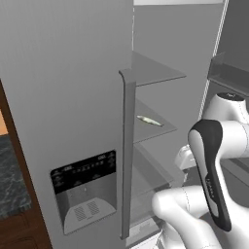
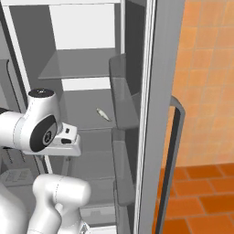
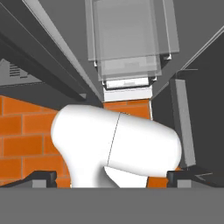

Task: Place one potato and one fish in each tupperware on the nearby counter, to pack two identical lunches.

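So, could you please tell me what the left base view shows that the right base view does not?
Left base view alone: the whole dispenser panel on the closed fridge door, and a strip of dark marbled counter at the left edge. Right base view alone: the orange tiled wall and floor, and the open door's curved handle. Both share the open fridge, its glass shelves, and one slim fish lying on a middle shelf.

Open fridge (image 1: 73,97), glass shelves (image 2: 75,66), orange tiled floor (image 2: 196,192)

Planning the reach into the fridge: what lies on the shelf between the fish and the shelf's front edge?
Nothing: in the left base view the shelf is bare from the fish to its front edge.
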### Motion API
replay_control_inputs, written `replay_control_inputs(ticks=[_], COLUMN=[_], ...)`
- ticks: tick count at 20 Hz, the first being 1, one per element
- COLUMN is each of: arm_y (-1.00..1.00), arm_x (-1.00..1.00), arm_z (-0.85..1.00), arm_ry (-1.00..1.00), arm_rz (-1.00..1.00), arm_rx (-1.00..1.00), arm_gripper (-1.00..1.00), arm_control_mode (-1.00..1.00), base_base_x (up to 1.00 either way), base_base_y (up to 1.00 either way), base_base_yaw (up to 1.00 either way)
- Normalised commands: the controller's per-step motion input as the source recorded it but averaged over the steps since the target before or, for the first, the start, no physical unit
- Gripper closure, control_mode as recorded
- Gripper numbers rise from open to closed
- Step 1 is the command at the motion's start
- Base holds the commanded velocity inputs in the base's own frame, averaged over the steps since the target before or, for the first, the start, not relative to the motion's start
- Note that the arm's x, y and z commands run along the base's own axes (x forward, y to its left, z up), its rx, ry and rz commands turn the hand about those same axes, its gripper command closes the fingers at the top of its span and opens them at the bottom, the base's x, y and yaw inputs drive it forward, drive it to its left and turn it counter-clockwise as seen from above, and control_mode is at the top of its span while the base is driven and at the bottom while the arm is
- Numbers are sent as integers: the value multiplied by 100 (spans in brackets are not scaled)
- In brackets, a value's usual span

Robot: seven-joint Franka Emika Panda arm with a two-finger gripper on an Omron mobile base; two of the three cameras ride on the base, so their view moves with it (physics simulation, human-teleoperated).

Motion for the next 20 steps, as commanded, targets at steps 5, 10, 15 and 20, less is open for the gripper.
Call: replay_control_inputs(ticks=[5,10,15,20], arm_y=[0,0,-3,2], arm_x=[0,0,6,71], arm_z=[0,0,71,9], arm_ry=[0,0,-32,-33], arm_rz=[0,0,6,3], arm_rx=[0,0,0,0], arm_gripper=[-100,-100,-100,-100], arm_control_mode=[100,-100,-100,-100], base_base_x=[16,0,0,0], base_base_y=[-19,0,0,0], base_base_yaw=[2,0,0,0])
